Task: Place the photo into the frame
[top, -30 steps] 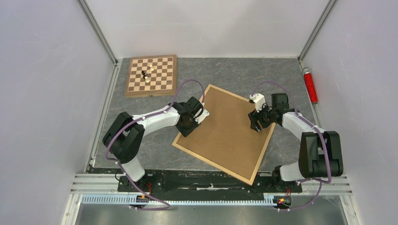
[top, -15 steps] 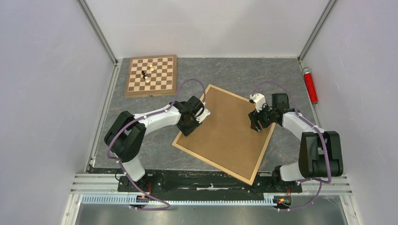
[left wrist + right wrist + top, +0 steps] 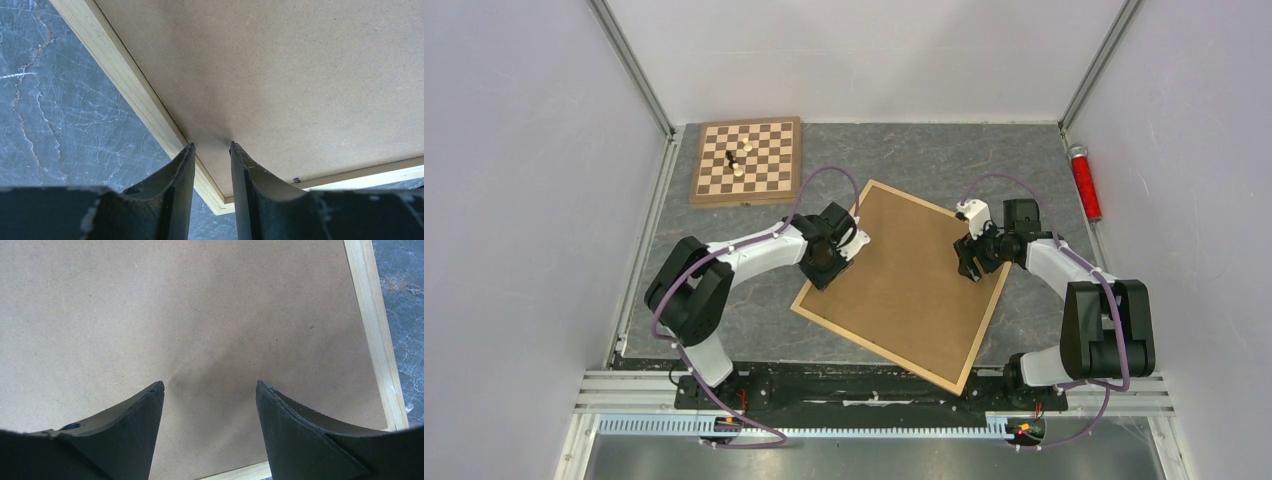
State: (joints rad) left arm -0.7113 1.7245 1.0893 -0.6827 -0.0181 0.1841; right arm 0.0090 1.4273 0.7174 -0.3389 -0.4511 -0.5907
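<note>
Nothing has shifted over the last second, both arms static, so no visible progress. Frame lies face-down mid-tabletop, holding the brown backing board. Left end effector fingers slightly apart, gripping nothing, at the board's 9 o'clock seam. Right end effector spread wide, empty, at 3 o'clock. Photo not in view, possibly under the board

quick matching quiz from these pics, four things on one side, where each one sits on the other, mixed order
Things:
1. chessboard
2. red cylinder
3. left tool
4. right tool

Places:
A. over the brown backing board, jaws wide apart
B. far-left corner of the table
C. at the frame's left edge, jaws narrowly apart
D. along the table's right edge

Pairs: 1-B, 2-D, 3-C, 4-A
</note>
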